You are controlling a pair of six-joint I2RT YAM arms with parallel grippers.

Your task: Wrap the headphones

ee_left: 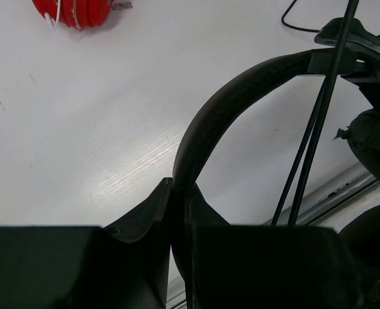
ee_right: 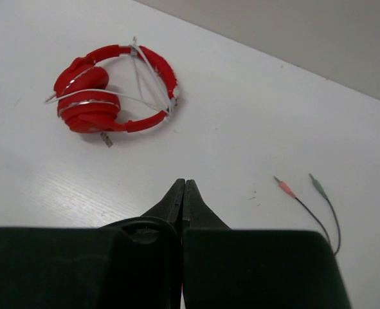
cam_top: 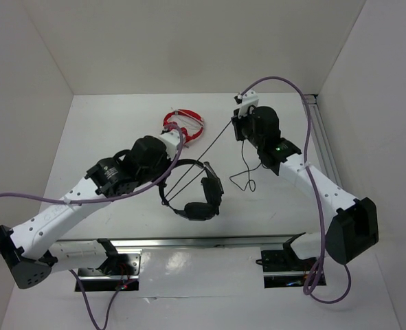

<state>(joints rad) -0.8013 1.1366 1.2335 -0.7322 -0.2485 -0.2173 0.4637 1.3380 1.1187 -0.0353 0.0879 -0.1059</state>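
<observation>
The black headphones [cam_top: 204,199] hang between the arms, with both earcups low and to the right. My left gripper [cam_top: 163,177] is shut on their thin headband [ee_left: 241,90], which rises from between the jaws in the left wrist view [ee_left: 179,187]. Taut strands of the black cable [cam_top: 203,159] run across the headband up to my right gripper [cam_top: 234,126]. That gripper's jaws are pressed together [ee_right: 185,183], with a loop of cable [ee_right: 135,223] at the left finger. The cable's loose end [cam_top: 245,180] lies on the table, ending in pink [ee_right: 283,187] and green [ee_right: 317,185] plugs.
Smaller red headphones [cam_top: 184,126] wrapped in white cord lie at the back centre, and show in the right wrist view [ee_right: 109,90]. A metal rail [cam_top: 203,242] runs along the near edge. White walls enclose the table on three sides.
</observation>
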